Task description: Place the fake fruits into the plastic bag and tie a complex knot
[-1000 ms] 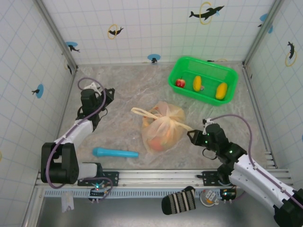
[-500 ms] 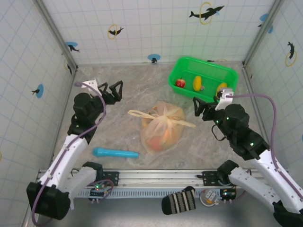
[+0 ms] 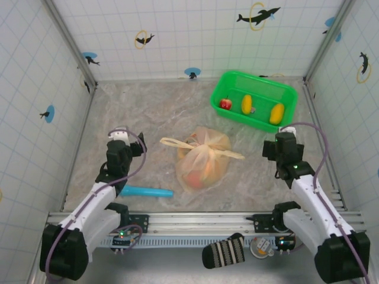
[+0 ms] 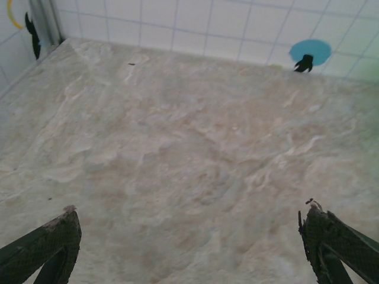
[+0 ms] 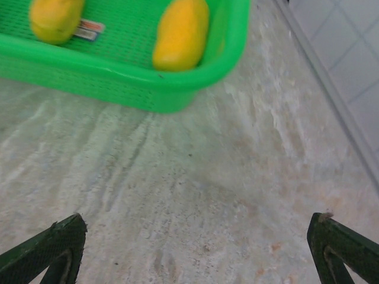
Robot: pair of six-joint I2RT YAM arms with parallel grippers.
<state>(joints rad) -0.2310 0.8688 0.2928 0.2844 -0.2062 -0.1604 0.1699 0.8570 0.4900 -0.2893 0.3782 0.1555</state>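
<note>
Left pincer point(image 4: 189, 214) and right pincer point(image 5: 198, 221) have both sprung wide apart and drawn back empty from the bag point(image 3: 204, 161) — it lies mid-desk, seemingly knotted; three fruits point(image 3: 246, 105) left in the basket point(image 3: 260, 78) suggest loading unfinished.

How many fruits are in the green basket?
3: a red apple at the green basket's left end, a yellow fruit mid-basket, a second yellow fruit at its right end. Others may be hidden inside the plastic bag.

White tiled walls point(image 3: 177, 35) stand around me, with dolphin stickers point(image 3: 258, 15) on them. The floor point(image 3: 148, 112) is beige marbled stone. A metal rail point(image 3: 195, 222) lies along the near edge.
</note>
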